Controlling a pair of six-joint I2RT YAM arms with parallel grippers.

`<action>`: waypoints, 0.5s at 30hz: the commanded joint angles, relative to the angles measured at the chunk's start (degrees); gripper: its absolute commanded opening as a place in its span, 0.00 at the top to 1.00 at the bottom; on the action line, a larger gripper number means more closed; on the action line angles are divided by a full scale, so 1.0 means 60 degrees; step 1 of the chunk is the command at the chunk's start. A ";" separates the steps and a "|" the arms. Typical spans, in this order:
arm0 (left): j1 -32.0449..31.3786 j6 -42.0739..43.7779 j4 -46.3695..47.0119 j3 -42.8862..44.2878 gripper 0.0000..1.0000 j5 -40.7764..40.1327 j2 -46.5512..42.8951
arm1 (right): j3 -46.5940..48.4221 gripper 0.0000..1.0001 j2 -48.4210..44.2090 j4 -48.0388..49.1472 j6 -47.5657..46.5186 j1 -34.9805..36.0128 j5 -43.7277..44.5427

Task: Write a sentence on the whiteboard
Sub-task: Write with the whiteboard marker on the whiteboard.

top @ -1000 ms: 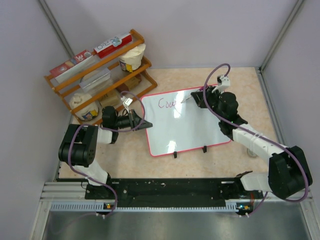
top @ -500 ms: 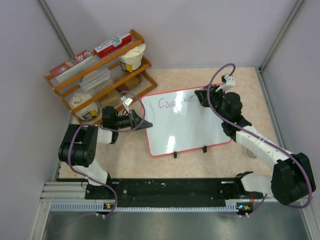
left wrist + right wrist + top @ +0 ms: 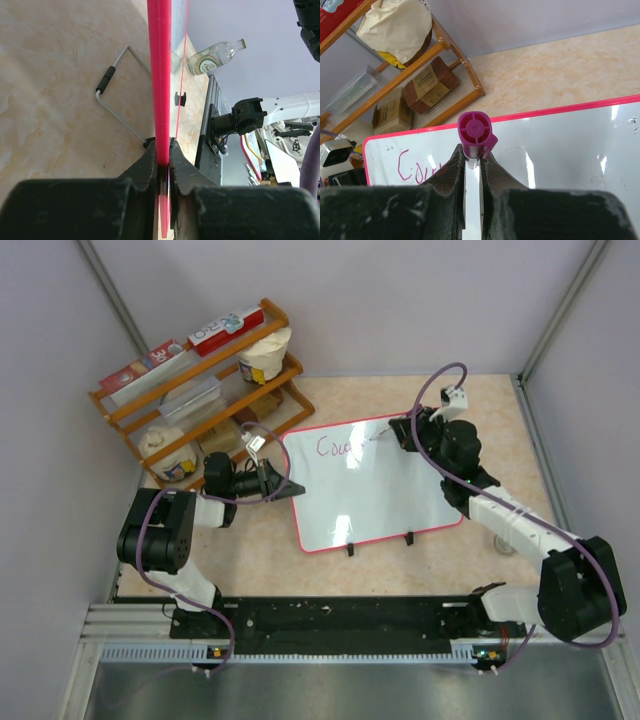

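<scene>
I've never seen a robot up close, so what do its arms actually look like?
The left arm and right arm are mostly black, with chunky rounded joints and white sections. A purple cable loops along each. Each ends in two black fingers.

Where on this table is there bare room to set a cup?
Bare tabletop lies between the whiteboard's near edge and the base rail, and beyond its far edge. Crowded between the rack and the left gripper clamping the board.
</scene>
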 commanded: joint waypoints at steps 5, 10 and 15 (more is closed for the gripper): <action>-0.0011 0.0710 0.0151 0.0186 1.00 -0.0463 -0.0167 | 0.0338 1.00 0.0198 0.0323 -0.0005 -0.0125 -0.0274; 0.0003 0.0710 0.0137 0.0157 1.00 -0.0463 -0.0181 | 0.0338 1.00 0.0198 0.0235 -0.0049 -0.0125 -0.0479; 0.0003 0.0725 0.0122 0.0171 1.00 -0.0463 -0.0196 | 0.0120 1.00 0.0081 0.0074 -0.0122 -0.0125 -0.0538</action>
